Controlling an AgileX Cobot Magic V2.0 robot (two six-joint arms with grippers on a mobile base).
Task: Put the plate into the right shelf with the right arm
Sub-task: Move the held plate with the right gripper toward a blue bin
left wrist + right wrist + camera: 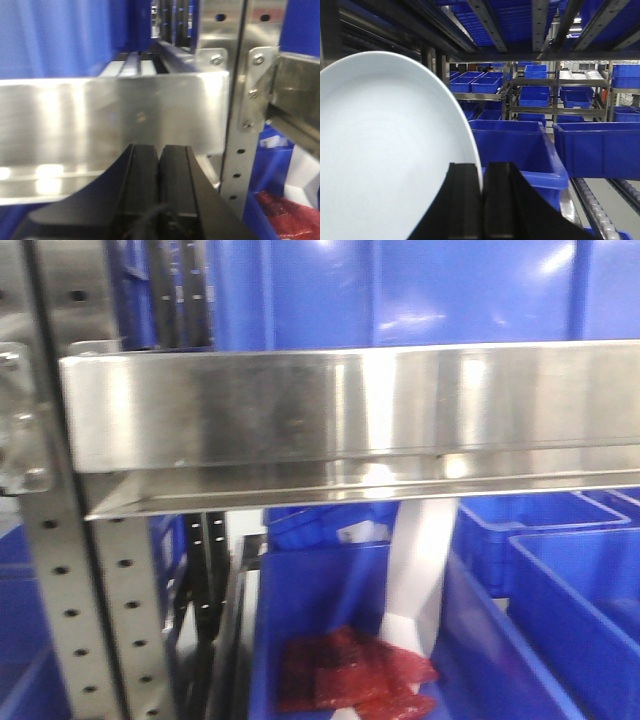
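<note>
In the right wrist view the round white plate (385,155) fills the left half, held on edge. My right gripper (482,170) is shut on the plate's rim, which runs down between the two black fingers. Beyond it stand blue bins (512,147) inside the right shelf. The shelf's shiny steel front lip (350,410) crosses the front view, with a perforated upright (95,610) at the left. My left gripper (160,152) is shut with nothing in it, close in front of a steel shelf lip (110,120). Neither arm shows in the front view.
Blue bins (570,590) sit below the lip; one bin (330,610) holds red packets (355,675). Shelf rails (490,20) pass overhead in the right wrist view. A bolted bracket (252,90) and upright (235,165) stand right of the left gripper.
</note>
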